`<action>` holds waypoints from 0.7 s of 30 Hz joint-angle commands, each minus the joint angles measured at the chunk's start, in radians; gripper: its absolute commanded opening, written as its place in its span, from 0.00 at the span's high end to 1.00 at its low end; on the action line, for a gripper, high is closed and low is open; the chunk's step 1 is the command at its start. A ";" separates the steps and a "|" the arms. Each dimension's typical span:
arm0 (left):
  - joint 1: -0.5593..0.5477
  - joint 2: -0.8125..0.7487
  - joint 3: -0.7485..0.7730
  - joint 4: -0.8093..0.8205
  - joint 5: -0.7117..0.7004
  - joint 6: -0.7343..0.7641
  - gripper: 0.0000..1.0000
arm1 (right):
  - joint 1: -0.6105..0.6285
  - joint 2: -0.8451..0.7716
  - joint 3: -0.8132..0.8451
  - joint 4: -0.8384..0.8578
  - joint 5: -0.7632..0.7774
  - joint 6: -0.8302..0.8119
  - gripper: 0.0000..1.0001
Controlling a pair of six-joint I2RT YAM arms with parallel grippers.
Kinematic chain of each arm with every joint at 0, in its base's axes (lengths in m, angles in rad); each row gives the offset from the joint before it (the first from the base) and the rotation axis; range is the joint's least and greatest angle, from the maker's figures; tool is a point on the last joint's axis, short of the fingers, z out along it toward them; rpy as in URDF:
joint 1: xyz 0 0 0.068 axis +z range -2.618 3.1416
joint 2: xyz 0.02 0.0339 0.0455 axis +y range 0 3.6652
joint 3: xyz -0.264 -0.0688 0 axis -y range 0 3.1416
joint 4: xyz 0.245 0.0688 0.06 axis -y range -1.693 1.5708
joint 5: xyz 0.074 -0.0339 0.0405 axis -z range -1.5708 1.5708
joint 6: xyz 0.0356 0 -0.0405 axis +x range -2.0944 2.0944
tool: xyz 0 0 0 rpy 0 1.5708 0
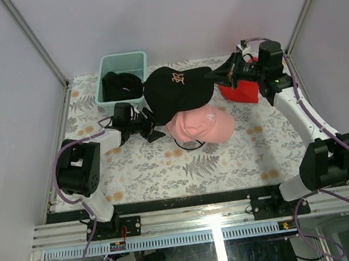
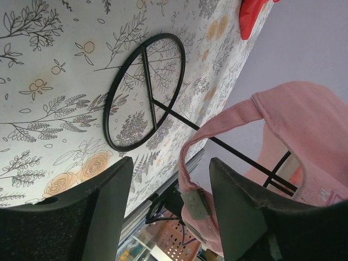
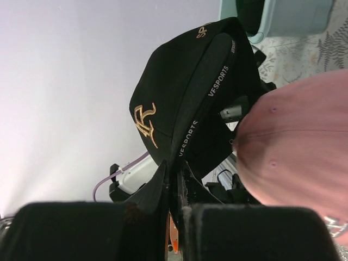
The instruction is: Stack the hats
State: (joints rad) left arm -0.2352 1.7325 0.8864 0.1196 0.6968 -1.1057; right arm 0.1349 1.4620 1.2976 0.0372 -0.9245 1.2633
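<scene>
Right fingers (image 3: 81,231) pinching black cap (image 3: 179,98), white "VESPORTS" lettering, gold monogram

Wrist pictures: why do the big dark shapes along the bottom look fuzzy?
Left wrist view: the left fingers sit close to the lens, soft-edged, while the tablecloth is crisp. Right wrist view: the right fingers are equally soft; the black cap and its logo are sharp.

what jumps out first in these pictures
A black cap with a gold logo hangs in the middle, pinched by its edge in the right gripper and overlapping a pink cap. The left gripper stands open beside the pink cap, and another dark cap sits in the mint tub at back left.
</scene>
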 commanded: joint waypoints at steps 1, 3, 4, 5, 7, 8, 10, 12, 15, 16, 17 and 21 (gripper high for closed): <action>-0.005 0.012 0.009 0.065 0.021 -0.003 0.42 | -0.001 0.006 -0.054 0.113 -0.011 -0.044 1.00; -0.004 0.014 0.008 0.064 0.023 0.000 0.42 | 0.000 0.006 -0.096 0.142 -0.011 -0.043 1.00; -0.004 0.016 0.008 0.063 0.024 0.000 0.42 | 0.000 0.007 -0.116 0.155 -0.013 -0.038 1.00; -0.004 0.017 0.007 0.065 0.024 0.001 0.42 | 0.001 0.009 -0.135 0.175 -0.014 -0.031 1.00; -0.004 0.023 0.006 0.069 0.026 -0.002 0.42 | 0.007 0.013 -0.164 0.207 -0.016 -0.014 1.00; -0.004 0.025 0.006 0.071 0.027 -0.002 0.42 | 0.011 0.016 -0.176 0.221 -0.017 -0.010 1.00; -0.004 0.028 0.008 0.071 0.027 -0.002 0.42 | 0.020 0.018 -0.187 0.226 -0.016 -0.012 1.00; -0.004 0.032 0.011 0.071 0.027 -0.002 0.42 | 0.027 0.018 -0.195 0.232 -0.010 -0.007 1.00; -0.004 0.037 0.013 0.072 0.027 -0.003 0.42 | 0.029 0.010 -0.191 0.193 -0.005 -0.037 1.00; -0.004 0.038 0.014 0.072 0.028 -0.003 0.42 | 0.028 0.007 -0.185 0.152 -0.002 -0.063 1.00; -0.006 0.040 0.015 0.074 0.028 -0.003 0.42 | 0.029 0.002 -0.183 0.105 0.002 -0.089 1.00; -0.004 0.045 0.021 0.073 0.030 -0.003 0.42 | 0.026 -0.032 -0.223 0.038 0.006 -0.136 1.00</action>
State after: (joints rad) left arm -0.2352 1.7630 0.8864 0.1356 0.7109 -1.1065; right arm 0.1562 1.4906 1.0939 0.1371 -0.9211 1.2037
